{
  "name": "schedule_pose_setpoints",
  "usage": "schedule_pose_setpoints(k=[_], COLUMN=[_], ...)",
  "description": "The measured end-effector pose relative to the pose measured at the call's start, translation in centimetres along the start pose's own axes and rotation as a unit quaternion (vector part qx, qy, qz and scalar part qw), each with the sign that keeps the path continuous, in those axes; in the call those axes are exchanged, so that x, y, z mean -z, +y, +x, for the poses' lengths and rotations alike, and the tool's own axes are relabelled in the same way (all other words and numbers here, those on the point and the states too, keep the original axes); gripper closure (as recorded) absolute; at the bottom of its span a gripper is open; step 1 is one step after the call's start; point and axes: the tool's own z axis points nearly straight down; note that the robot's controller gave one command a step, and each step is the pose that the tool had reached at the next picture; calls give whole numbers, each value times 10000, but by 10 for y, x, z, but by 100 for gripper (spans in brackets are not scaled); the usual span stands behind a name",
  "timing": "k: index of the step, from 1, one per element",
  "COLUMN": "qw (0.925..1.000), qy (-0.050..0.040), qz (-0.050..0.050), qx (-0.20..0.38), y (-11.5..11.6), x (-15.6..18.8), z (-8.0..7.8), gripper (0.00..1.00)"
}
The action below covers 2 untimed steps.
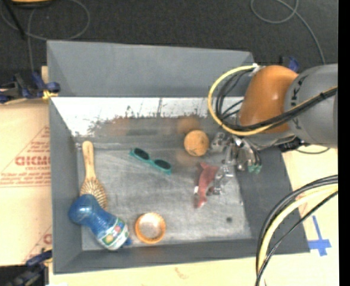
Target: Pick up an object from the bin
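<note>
Apparently at the closing-in step of the pick, with nothing lifted clear of the floor as far as can be judged. Down low in the right half of the grey bin with the pincer, in from the right under the orange wrist cover. Touching or just beside its left side, a small pinkish-red flat thing, elongated, lying roughly far-to-near on the bin floor, right of centre. Cannot tell whether spread, pressed together or pinching that pink thing: too tangled there to read. Next move, by judgement: make sure of the pink thing inside the pincer, shift slightly left if merely beside it, clamp firmly, then lift straight up, clear of the right wall. Thin and flat by the look of it, so likely to slip or tilt under a shallow grip. Just to the far-left of the pincer, a tan-orange ball, near enough to get nudged by any sideways correction. Farther left and apart, teal sunglasses. Well apart on the left side, a wooden hairbrush, a blue bottle and, along the near wall, an orange round cup.
</note>
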Motion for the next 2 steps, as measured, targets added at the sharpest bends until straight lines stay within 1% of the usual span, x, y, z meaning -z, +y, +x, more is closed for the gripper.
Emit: schedule_pose_setpoints(k=[1,2], qw=[9980,9997], qy=[148,41], qz=[34,-2], qx=[608,260], y=[22,20], x=[-8,-16], z=[-13,6], gripper=[0,0])
